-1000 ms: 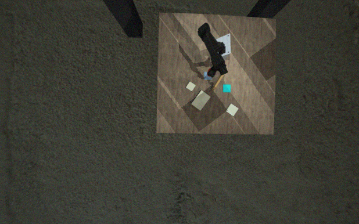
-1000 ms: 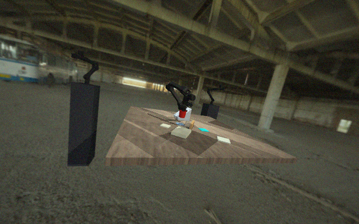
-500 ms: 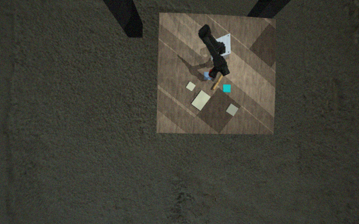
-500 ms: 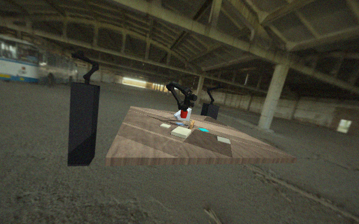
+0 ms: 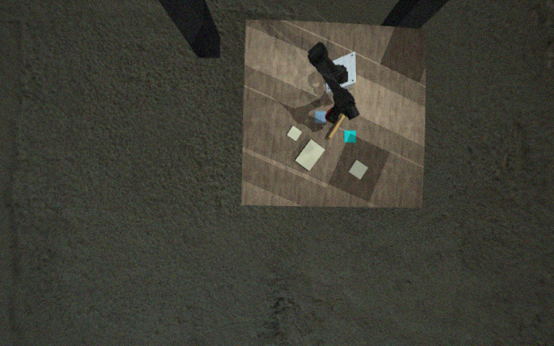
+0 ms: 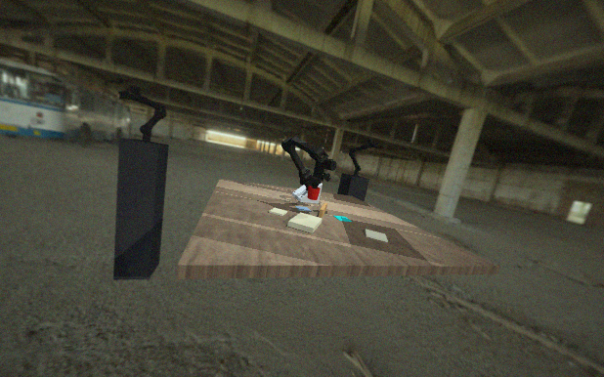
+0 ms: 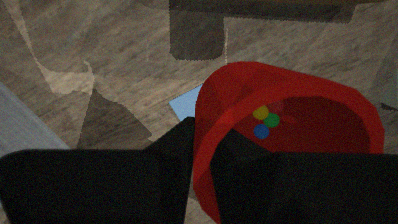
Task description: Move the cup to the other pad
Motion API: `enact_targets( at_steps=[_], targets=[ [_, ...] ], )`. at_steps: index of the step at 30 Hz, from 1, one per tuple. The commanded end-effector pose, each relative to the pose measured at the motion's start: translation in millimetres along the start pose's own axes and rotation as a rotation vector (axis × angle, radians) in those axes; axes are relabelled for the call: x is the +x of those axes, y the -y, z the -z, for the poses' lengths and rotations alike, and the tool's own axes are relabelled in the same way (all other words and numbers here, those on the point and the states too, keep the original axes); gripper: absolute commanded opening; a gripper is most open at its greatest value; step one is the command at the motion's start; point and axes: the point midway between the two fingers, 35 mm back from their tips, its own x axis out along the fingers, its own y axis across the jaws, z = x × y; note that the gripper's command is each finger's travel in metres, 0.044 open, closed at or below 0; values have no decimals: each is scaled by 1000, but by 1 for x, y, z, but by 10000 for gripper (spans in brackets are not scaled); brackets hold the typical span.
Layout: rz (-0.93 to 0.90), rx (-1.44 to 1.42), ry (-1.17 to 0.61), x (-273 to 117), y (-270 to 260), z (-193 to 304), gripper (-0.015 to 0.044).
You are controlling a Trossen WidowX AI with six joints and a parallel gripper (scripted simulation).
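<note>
The red cup (image 6: 314, 193) (image 7: 240, 75) is held upright or nearly so above the table, near the blue pad (image 5: 320, 116) (image 6: 303, 209) (image 7: 186, 104). My gripper (image 6: 314, 185) (image 7: 200, 125) is shut on the cup's wall, with one finger inside the cup and one outside. Inside lie a yellow marble (image 7: 260, 112), a green marble (image 7: 271, 120) and a blue marble (image 7: 261, 131); a faint reddish one may lie beside them. The cyan pad (image 5: 350, 136) (image 6: 342, 219) has nothing on it. The fingers hide part of the cup's inside.
A thin orange-brown bar (image 5: 336, 127) (image 6: 323, 210) stands between the two pads. A large pale block (image 5: 310, 155) (image 6: 305, 223) and a small pale tile (image 5: 294, 133) (image 6: 278, 211) lie nearer the front; another pale tile (image 5: 358, 169) (image 6: 376, 235) lies beyond the cyan pad.
</note>
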Motion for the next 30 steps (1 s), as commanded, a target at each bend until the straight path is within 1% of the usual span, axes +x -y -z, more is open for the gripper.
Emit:
enact_targets(
  at_steps=[1, 30],
  targets=[
    [-4, 2, 1, 0, 1, -8, 0],
    [-4, 3, 3, -3, 2, -61, 0]
  ],
)
